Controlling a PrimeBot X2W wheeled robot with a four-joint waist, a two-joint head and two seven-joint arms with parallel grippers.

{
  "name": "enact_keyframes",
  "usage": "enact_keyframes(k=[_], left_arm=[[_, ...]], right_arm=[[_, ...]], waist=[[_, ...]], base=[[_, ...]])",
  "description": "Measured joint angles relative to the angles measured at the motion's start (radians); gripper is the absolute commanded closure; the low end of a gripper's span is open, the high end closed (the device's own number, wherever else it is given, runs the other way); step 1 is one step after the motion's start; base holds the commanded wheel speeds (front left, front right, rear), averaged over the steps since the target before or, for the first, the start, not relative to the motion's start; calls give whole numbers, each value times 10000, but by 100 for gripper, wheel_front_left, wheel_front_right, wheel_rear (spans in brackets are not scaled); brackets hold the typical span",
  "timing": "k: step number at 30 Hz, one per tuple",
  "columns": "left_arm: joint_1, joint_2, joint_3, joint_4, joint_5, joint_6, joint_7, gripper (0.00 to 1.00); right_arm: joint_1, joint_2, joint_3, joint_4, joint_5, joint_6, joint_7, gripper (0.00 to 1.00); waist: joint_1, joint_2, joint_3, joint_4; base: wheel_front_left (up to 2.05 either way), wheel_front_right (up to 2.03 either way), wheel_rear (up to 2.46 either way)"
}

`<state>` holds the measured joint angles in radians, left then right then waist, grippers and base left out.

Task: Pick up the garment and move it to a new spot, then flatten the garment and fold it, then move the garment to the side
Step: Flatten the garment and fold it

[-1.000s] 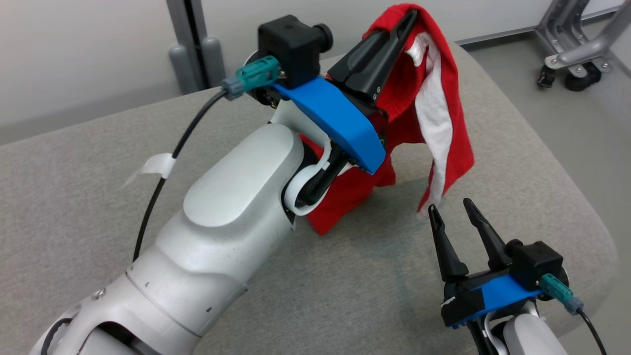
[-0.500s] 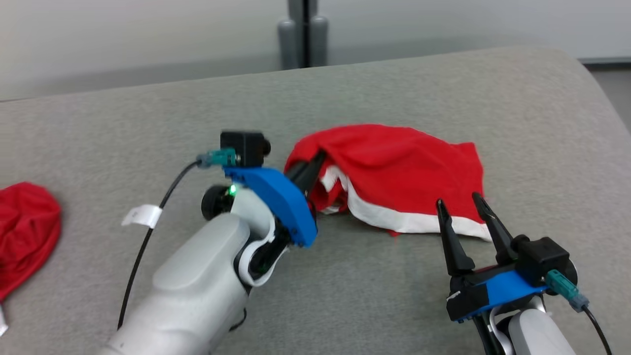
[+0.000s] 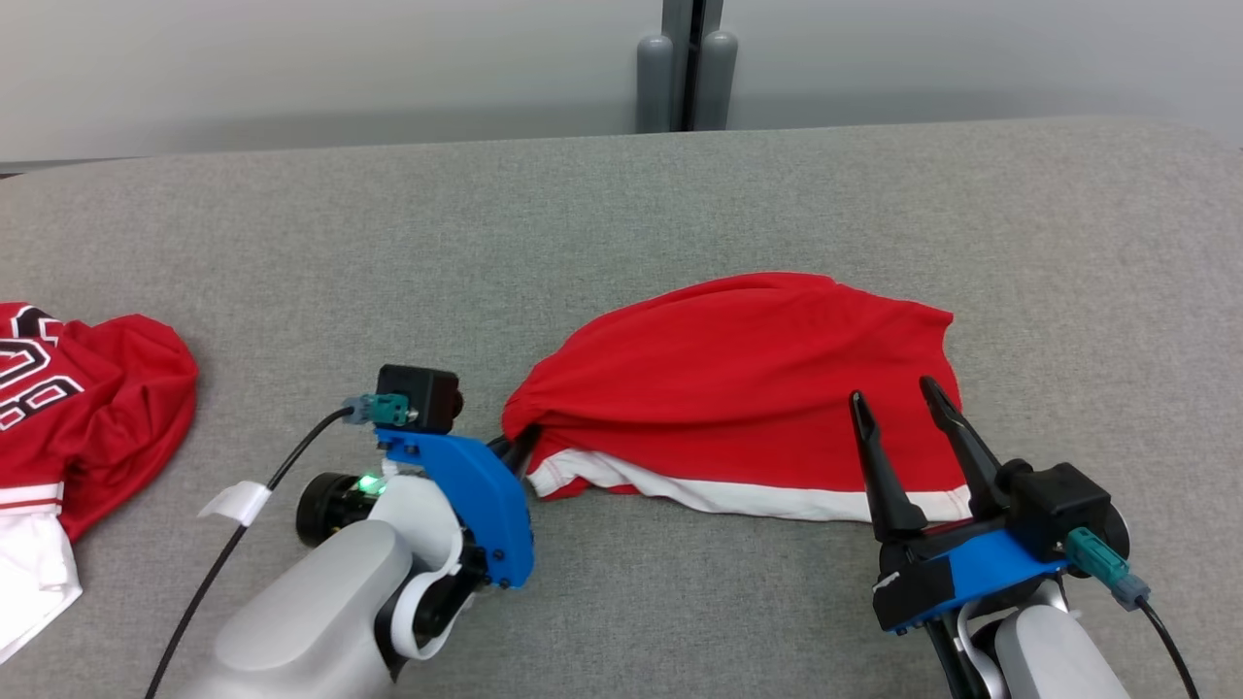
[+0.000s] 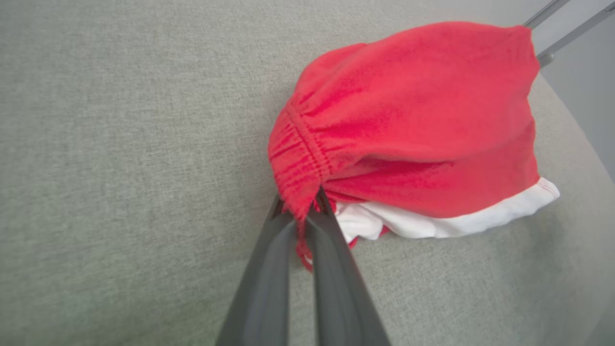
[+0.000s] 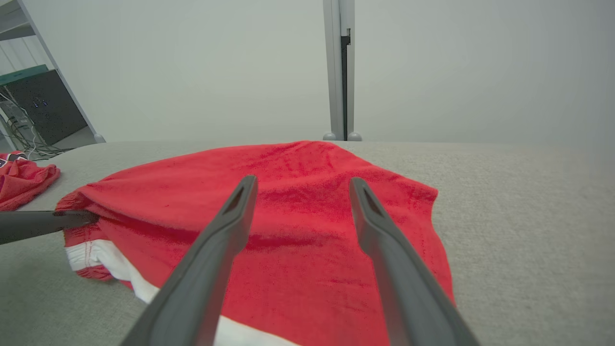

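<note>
The garment (image 3: 738, 388), red with a white hem, lies spread in a low mound on the grey padded table (image 3: 621, 214), right of centre. My left gripper (image 3: 520, 449) is shut on its gathered elastic edge at the left end, low to the table. In the left wrist view, the fingertips (image 4: 300, 211) pinch that bunched red band of the garment (image 4: 408, 120). My right gripper (image 3: 898, 403) stands open at the garment's near right edge, nothing between its fingers. In the right wrist view it (image 5: 301, 182) hovers just over the red cloth (image 5: 298, 230).
A second red jersey (image 3: 87, 408) with white lettering lies at the table's left edge, also in the right wrist view (image 5: 24, 178). A grey post (image 3: 685, 68) stands behind the table. A black cable with a white tag (image 3: 233, 505) trails from my left wrist.
The head camera has shifted. My left gripper has come down from holding the garment hanging high, and the garment now lies stretched on the table. The right gripper has stayed open.
</note>
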<state>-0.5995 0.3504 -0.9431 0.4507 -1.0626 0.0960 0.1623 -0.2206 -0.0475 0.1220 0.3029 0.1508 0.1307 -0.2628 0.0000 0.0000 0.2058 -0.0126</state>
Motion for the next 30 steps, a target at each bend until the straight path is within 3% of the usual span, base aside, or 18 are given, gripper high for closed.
enact_keyframes(k=[6, 10, 12, 13, 25, 30], left_arm=[[495, 660, 196, -230, 155, 761, -245, 100], [834, 813, 337, -462, -4, 897, -510, 100], [983, 848, 435, -587, -13, 922, -736, 5], [1066, 849, 516, -639, -25, 926, -886, 0], [2262, 840, 1087, -955, 46, 968, -3264, 0], [2628, 748, 1848, -1216, 571, 602, -4201, 0]], right_arm=[[1, -4, -33, 31, 12, -2, 0, 0], [12, -4, -42, 52, 13, -2, 0, 0], [31, -4, -50, 59, 13, -2, 0, 0], [42, -6, -65, 67, 13, -2, 0, 0], [325, -2, -234, 142, 10, -2, 0, 0], [424, -4, -483, 113, -23, -2, 0, 0]], waist=[[0, 0, -179, -196], [0, 0, -331, -235], [0, 0, -423, -238], [0, 0, -471, -231], [-1, -2, -1168, 20], [0, -2, -1315, 83]], base=[[0, 0, 0], [0, 0, 0], [0, 0, 0], [0, 0, 0], [0, 0, 0], [0, 0, 0]])
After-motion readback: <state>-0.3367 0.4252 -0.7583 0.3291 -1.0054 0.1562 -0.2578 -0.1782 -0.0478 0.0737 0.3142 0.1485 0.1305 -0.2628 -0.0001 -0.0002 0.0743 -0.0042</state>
